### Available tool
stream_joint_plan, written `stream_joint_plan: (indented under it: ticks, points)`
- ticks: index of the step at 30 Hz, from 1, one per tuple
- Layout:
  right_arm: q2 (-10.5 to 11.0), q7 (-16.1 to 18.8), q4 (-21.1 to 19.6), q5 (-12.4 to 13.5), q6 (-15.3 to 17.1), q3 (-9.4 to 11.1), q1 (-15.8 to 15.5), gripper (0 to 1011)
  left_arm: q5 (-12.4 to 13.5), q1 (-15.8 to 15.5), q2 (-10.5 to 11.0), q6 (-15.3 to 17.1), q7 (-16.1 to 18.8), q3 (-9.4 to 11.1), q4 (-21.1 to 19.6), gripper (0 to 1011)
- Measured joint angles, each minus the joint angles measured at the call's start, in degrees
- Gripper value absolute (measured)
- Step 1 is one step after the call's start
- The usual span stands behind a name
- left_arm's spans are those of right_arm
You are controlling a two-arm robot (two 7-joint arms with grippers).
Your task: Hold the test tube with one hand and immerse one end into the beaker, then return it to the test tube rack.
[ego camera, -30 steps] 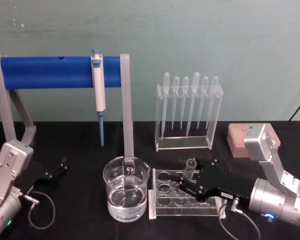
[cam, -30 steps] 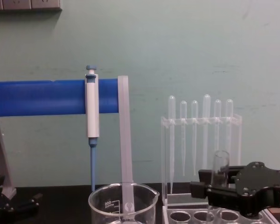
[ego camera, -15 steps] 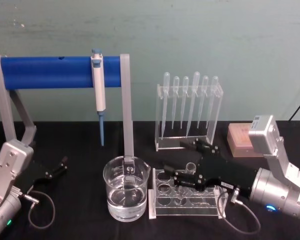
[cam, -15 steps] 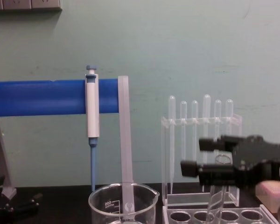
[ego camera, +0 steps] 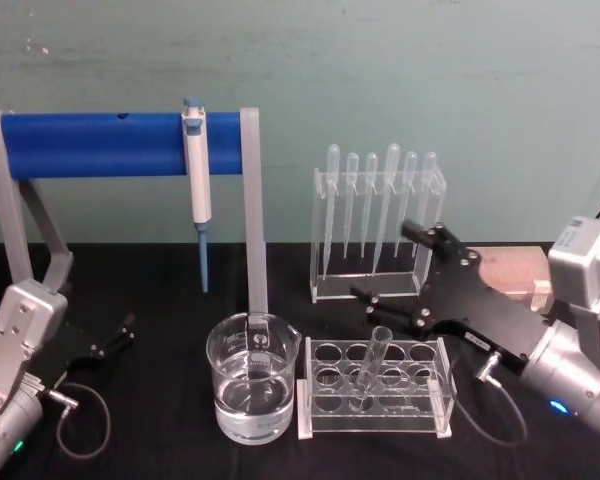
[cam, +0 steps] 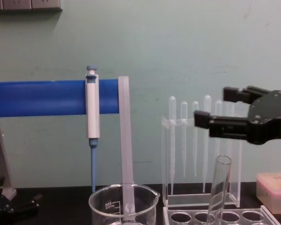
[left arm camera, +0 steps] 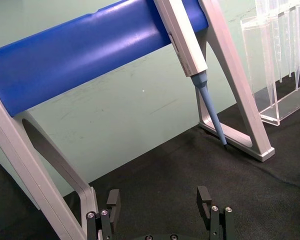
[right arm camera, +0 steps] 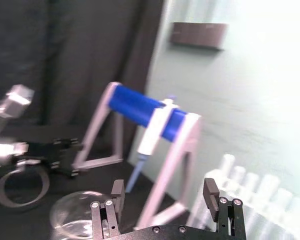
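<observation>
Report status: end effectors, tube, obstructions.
Right end effector open, raised above the rack. Left end effector open, parked on table. Clear glass test tube leaning in clear plastic rack, unheld. Nothing obstructing.

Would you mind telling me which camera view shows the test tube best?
The head view: the test tube shows from rim to base, leaning in the clear rack, with the open right gripper above it. The chest view catches its upper part, its base cut off.

One test tube (ego camera: 369, 366), one beaker (ego camera: 252, 389), six pipettes (ego camera: 377, 205), one micropipette (ego camera: 196, 180).
</observation>
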Motion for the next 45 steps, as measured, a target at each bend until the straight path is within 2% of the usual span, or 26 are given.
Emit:
stream_joint_plan:
  ticks: [2, 5, 6, 7, 10, 13, 19, 28, 45]
  points:
    - [-1.18, -3.58, -0.46, -1.11, -0.23, 1.37, -1.94, 1002, 0.00, 0.00, 0.00, 0.00, 0.00, 0.00, 0.00, 1000]
    - [-2.72, -7.18, -0.61, -1.90, 0.08, 2.68, -3.67, 1002, 0.00, 0.00, 0.00, 0.00, 0.00, 0.00, 0.00, 1000]
    - [-4.00, -9.80, -0.47, -2.10, 0.90, 3.45, -4.65, 1002, 0.00, 0.00, 0.00, 0.00, 0.00, 0.00, 0.00, 1000]
    - [-4.00, -9.80, -0.47, -2.10, 0.90, 3.45, -4.65, 1002, 0.00, 0.00, 0.00, 0.00, 0.00, 0.00, 0.00, 1000]
    - [-7.48, -14.26, 1.17, -1.72, 3.74, 4.90, -6.03, 1002, 0.00, 0.00, 0.00, 0.00, 0.00, 0.00, 0.00, 1000]
    - [-10.06, -16.66, 3.30, -0.97, 6.08, 5.60, -6.14, 1002, 0.00, 0.00, 0.00, 0.00, 0.00, 0.00, 0.00, 1000]
    - [-13.71, -17.44, 8.54, -0.22, 9.14, 5.59, -3.70, 1002, 0.00, 0.00, 0.00, 0.00, 0.00, 0.00, 0.00, 1000]
    - [-16.52, -15.99, 14.61, -1.41, 11.37, 4.45, 0.44, 1002, 0.00, 0.00, 0.00, 0.00, 0.00, 0.00, 0.00, 1000]
    - [-16.32, -15.98, 14.16, -1.30, 11.28, 4.50, 0.13, 1002, 0.00, 0.00, 0.00, 0.00, 0.00, 0.00, 0.00, 1000]
